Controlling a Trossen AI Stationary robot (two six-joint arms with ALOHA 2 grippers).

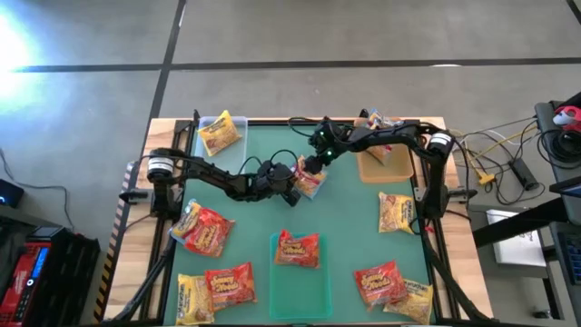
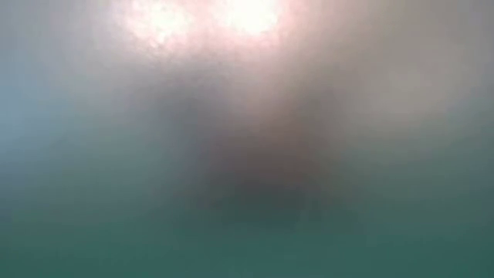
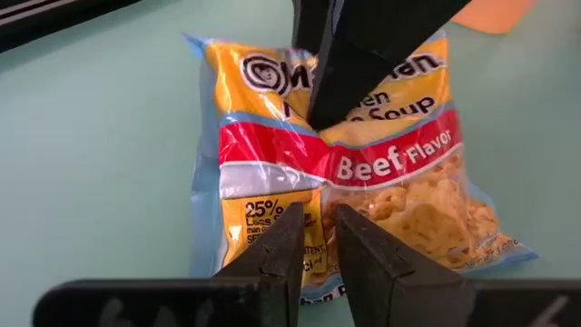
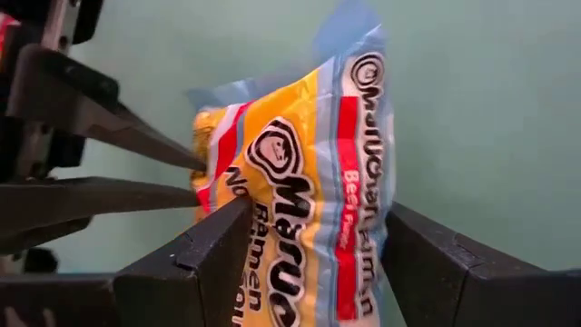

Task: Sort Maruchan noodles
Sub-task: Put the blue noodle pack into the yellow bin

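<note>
My left gripper [image 3: 316, 241] pinches the edge of a yellow-and-red crinkly plastic Beef-flavor Maruchan packet [image 1: 310, 178] at the mat's centre. My right gripper [image 4: 313, 241], at its 2 o'clock, straddles the same packet, half open. It looks light, slippery and brittle inside, so gripping the sealed edges seems safest. At 10 o'clock, a clear tray [image 1: 238, 121] holds 1 yellow packet [image 1: 218, 134].

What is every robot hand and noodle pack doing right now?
Beef noodle packet: resting on the mat between both arms, crumpled.
Left end effector: pinching one edge of the packet.
Right end effector: wide, straddling the packet's other end.
Packet in green tray: lying flat.
</note>
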